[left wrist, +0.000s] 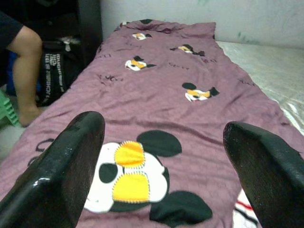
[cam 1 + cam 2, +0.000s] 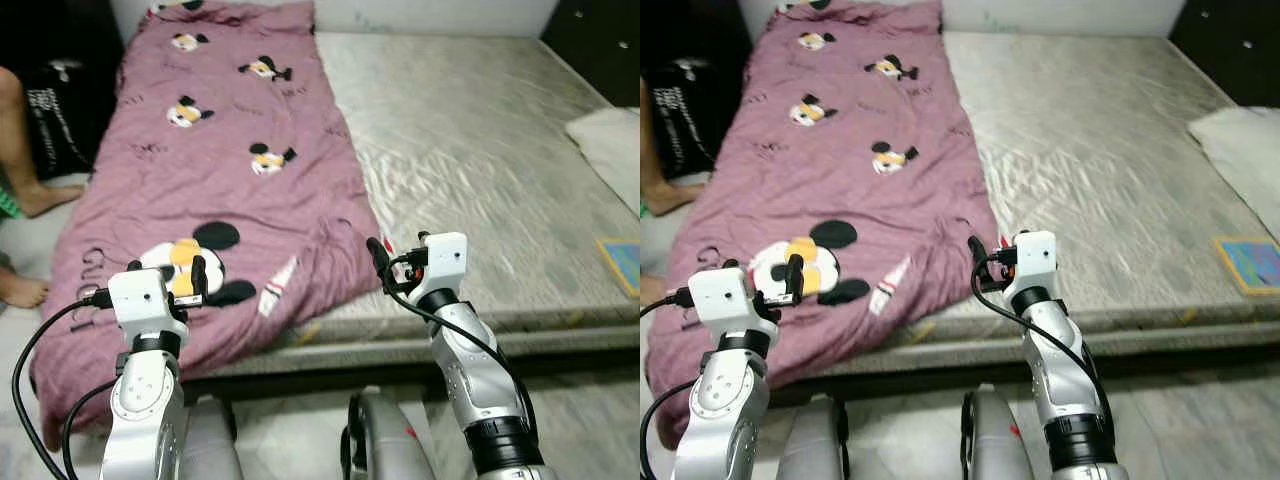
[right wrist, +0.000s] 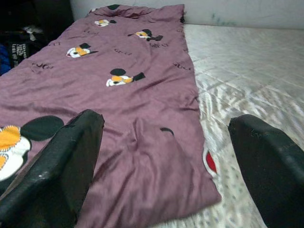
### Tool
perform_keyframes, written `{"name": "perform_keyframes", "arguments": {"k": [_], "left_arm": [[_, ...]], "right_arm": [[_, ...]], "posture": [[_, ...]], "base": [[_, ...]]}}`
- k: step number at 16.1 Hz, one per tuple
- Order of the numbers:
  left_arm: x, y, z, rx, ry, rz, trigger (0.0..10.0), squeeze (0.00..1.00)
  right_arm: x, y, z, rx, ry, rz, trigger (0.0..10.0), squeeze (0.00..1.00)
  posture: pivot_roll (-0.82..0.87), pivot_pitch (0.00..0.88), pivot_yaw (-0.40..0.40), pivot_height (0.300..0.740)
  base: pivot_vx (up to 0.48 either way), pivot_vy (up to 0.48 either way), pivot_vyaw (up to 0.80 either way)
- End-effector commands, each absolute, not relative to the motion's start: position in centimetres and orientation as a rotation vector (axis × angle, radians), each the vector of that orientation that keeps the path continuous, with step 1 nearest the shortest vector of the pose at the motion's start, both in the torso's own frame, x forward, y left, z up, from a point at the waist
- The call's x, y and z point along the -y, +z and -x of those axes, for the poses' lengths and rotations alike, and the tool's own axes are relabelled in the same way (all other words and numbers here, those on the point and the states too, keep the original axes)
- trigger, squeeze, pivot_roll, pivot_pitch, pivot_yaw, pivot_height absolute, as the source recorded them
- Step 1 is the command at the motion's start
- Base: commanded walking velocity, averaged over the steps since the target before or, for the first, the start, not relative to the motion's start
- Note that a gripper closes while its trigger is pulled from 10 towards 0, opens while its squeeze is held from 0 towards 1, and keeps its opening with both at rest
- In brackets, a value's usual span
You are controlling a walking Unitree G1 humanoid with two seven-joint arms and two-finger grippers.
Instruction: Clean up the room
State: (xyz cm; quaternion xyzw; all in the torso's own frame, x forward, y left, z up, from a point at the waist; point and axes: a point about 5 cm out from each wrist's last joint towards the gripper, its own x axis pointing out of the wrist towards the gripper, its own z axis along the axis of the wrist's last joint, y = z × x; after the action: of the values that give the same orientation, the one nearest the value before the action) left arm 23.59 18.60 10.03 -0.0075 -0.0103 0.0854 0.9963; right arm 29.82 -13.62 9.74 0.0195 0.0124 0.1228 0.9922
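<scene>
A purple blanket [image 2: 210, 170] printed with cartoon mice lies along the left side of the bed [image 2: 480, 150], running from the head end down over the foot edge, where its lower end droops toward the floor. The rest of the mattress is bare grey quilting. The left gripper [image 2: 165, 275] hovers over the blanket near the foot edge, its fingers [image 1: 71, 161] spread wide apart with nothing between them. The right gripper [image 2: 398, 262] hangs by the blanket's right corner at the foot edge, fingers [image 3: 66, 161] likewise apart and empty. A person's bare leg [image 2: 25, 150] stands beside the bed's left edge. A white cloth [image 2: 610, 140] and a small colourful book [image 2: 622, 262] rest near the right edge.
</scene>
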Motion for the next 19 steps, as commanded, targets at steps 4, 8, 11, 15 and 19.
{"name": "perform_keyframes", "arguments": {"k": [4, 8, 11, 15, 19], "left_arm": [[-18.6, 9.9, -23.7, 0.011, 0.178, 0.031, 10.0, 0.0], [-18.3, 10.1, -23.6, 0.018, 0.156, 0.044, 10.0, 0.0], [-18.0, 10.5, -23.0, 0.019, 0.153, 0.055, 10.0, 0.0], [-17.5, 10.6, -21.4, -0.007, 0.16, 0.067, 10.0, 0.0], [-17.4, 11.0, -21.2, -0.012, 0.155, 0.074, 10.0, 0.0]], "right_arm": [[13.4, 10.0, -30.2, -0.019, 0.268, -0.023, 10.0, 0.0], [13.5, 9.8, -30.0, -0.026, 0.272, -0.02, 10.0, 0.0], [13.6, 9.6, -29.2, -0.042, 0.282, -0.015, 10.0, 0.0], [13.4, 9.2, -27.7, -0.088, 0.311, -0.035, 10.0, 0.0], [12.9, 9.3, -27.1, -0.102, 0.344, -0.054, 10.0, 0.0]], "posture": [[-0.05, 0.115, -0.046, 0.63], [-0.05, 0.126, -0.046, 0.63], [-0.05, 0.166, -0.057, 0.63], [-0.03, 0.233, -0.077, 0.63], [-0.03, 0.25, -0.069, 0.625]], "base": [[0.0, 0.0, 0.0], [0.0, 0.0, 0.0], [0.0, 0.0, 0.0], [0.0, 0.0, 0.0], [0.0, 0.0, 0.0]]}}
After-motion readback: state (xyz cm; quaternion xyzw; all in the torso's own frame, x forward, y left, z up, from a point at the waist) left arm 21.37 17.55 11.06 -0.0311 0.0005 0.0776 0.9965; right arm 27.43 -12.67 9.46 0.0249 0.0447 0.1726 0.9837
